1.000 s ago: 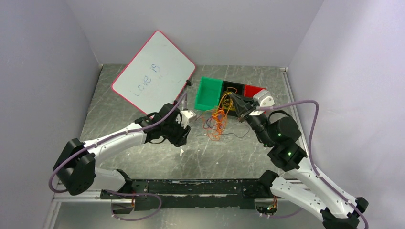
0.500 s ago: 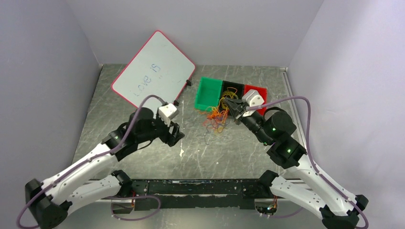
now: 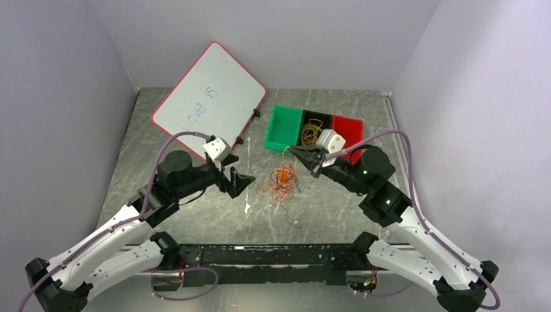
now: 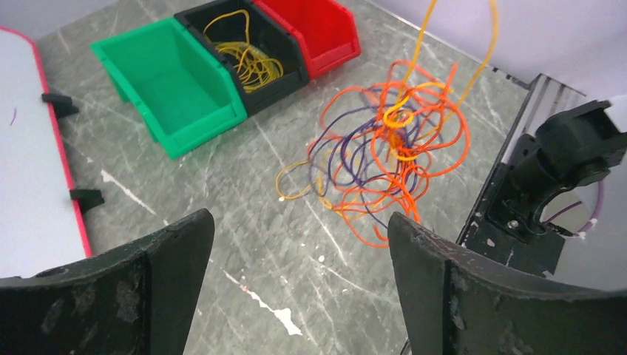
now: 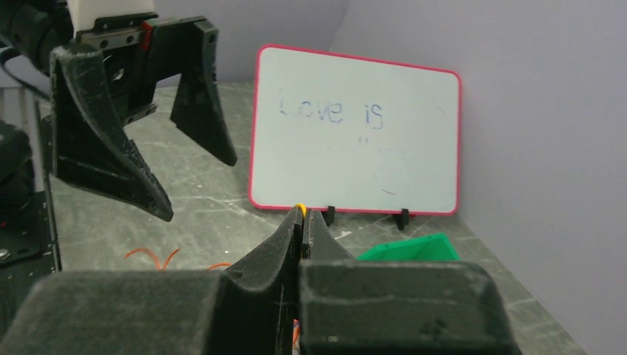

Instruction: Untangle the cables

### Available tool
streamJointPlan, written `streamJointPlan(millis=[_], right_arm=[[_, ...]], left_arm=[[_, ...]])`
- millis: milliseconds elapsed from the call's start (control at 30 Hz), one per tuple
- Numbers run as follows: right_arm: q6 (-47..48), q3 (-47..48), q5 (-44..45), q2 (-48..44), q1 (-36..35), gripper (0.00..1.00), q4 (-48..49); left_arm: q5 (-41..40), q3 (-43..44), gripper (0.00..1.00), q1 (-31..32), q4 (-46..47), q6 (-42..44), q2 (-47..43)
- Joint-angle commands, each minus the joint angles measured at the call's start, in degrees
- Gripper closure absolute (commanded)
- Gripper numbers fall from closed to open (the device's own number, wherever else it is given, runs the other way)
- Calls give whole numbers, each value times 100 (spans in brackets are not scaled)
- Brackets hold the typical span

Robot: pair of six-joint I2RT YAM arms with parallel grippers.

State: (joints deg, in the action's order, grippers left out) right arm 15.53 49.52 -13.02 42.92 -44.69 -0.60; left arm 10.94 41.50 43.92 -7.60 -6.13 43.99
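Whiteboard point(image 3: 209, 97): pink-edged, propped at the back left of the table point(image 3: 325, 214), with "Love is" written faintly on it.
Left gripper point(image 3: 237, 179): fingers spread wide with nothing between them. It faces the bunch from the left, near it but apart.
Cables point(image 3: 281, 182): a tangled bunch of orange, yellow and dark loops at mid-table, in front of the bins. The lowest loops reach the table surface, and two yellow strands climb up out of the knot.
Right gripper point(image 3: 292, 151): fingers pressed together on the yellow cable — a bit of yellow shows at the tips in the right wrist view — just above and right of the bunch.
Green bin point(image 3: 282, 127): leftmost of three joined bins at the back.
Black bin point(image 3: 317, 117): the middle one, with a yellow coil point(image 3: 310, 133) inside.
Red bin point(image 3: 349, 125): rightmost, its near edge partly covered by the right arm point(image 3: 364, 172).
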Motion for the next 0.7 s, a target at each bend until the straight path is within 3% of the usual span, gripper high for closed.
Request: streamJointPlan(millis=[0, 367, 667], right_arm=[[84, 117, -641, 20, 30, 100, 52], [642, 133, -2020, 49, 28, 100, -204], [483, 57, -2342, 5, 30, 100, 180]], left_arm=[[580, 91, 9, -24, 434, -30, -76], [1393, 273, 12, -24, 362, 412, 85], [2151, 286, 13, -19, 320, 562, 525]])
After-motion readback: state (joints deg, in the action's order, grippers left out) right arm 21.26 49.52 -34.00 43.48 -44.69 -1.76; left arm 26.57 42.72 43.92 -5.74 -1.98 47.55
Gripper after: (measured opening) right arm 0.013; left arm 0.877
